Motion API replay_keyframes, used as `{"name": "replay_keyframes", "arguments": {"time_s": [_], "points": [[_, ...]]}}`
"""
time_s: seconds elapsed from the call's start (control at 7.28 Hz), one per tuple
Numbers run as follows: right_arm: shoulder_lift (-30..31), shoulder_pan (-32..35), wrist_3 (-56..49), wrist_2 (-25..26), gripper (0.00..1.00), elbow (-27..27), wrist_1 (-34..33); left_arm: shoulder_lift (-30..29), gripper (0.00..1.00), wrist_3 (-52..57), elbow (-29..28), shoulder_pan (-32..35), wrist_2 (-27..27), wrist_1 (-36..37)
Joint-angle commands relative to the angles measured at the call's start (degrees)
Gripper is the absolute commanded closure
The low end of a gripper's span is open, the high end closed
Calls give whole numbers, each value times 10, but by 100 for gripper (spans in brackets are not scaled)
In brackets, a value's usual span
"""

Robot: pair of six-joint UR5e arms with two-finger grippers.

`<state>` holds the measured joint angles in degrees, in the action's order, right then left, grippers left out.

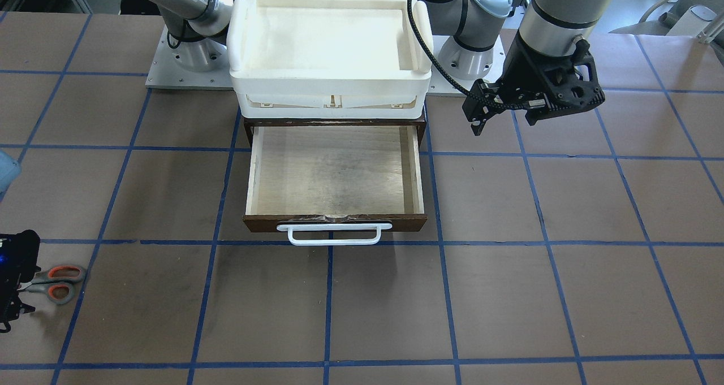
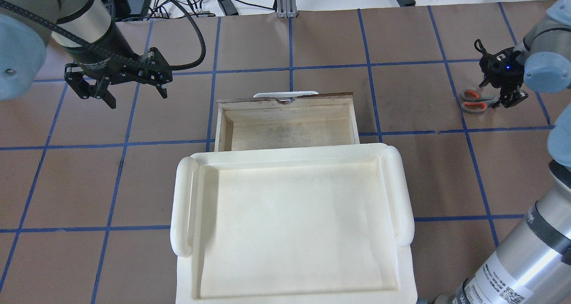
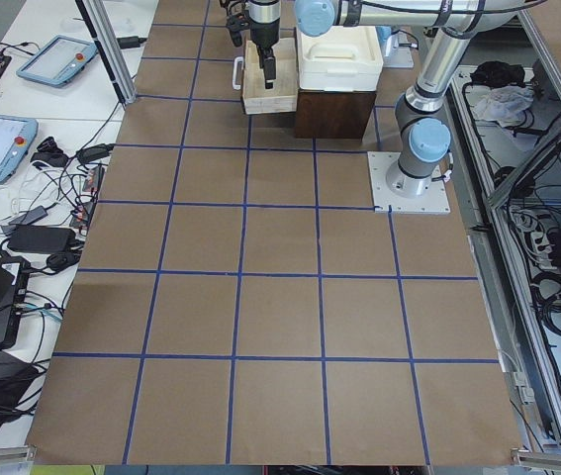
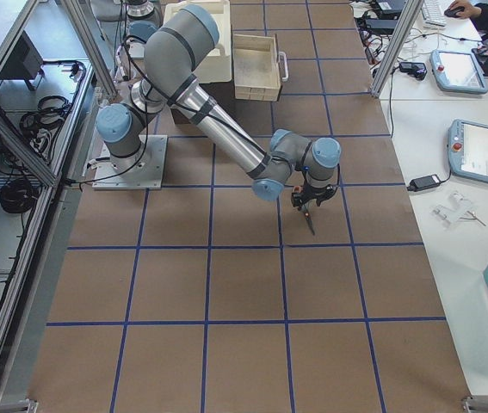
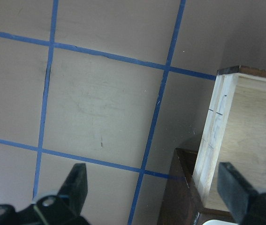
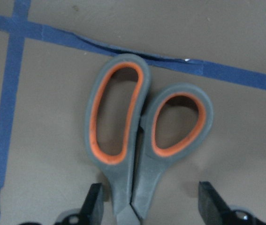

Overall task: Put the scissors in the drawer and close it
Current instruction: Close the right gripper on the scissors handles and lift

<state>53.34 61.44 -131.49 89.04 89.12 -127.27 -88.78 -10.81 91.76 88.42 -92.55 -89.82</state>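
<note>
**A:** Where do you see the scissors (image 6: 122, 178) now?

**B:** You see them flat on the tabletop (image 1: 509, 294), on the robot's right side and well apart from the drawer (image 1: 339, 222). Their blades are closed, and the handle loops are turned toward the drawer's side.

**A:** And the right pincer (image 6: 150, 206)?

**B:** It is low over the scissors. Its fingers are apart, one on each side of the neck just below the loops. It does not press on them.

**A:** What can you tell about the drawer?

**B:** It is pulled out. You can look into the pale wooden inside, and nothing lies there. The white handle (image 1: 334, 233) is on its dark front, and a white bin (image 1: 331, 79) sits on the cabinet above it.

**A:** And the left pincer (image 2: 136, 97)?

**B:** It hangs above the tabletop beside the drawer. Its fingers are spread wide and it holds nothing.
</note>
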Motion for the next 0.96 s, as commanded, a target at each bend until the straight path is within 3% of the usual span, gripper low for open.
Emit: {"name": "replay_keyframes", "arguments": {"time_s": [0.0, 0.14, 0.55, 0.82], "points": [[0, 0, -1, 3, 94, 0, -14, -1, 0, 0, 0, 1, 0, 0], [0, 0, -15, 3, 100, 0, -17, -1, 0, 0, 1, 1, 0, 0], [19, 2, -25, 1, 100, -6, -16, -1, 0, -1, 0, 1, 0, 0], [76, 21, -19, -36, 100, -7, 50, 0, 0, -1, 1, 1, 0, 0]]}}
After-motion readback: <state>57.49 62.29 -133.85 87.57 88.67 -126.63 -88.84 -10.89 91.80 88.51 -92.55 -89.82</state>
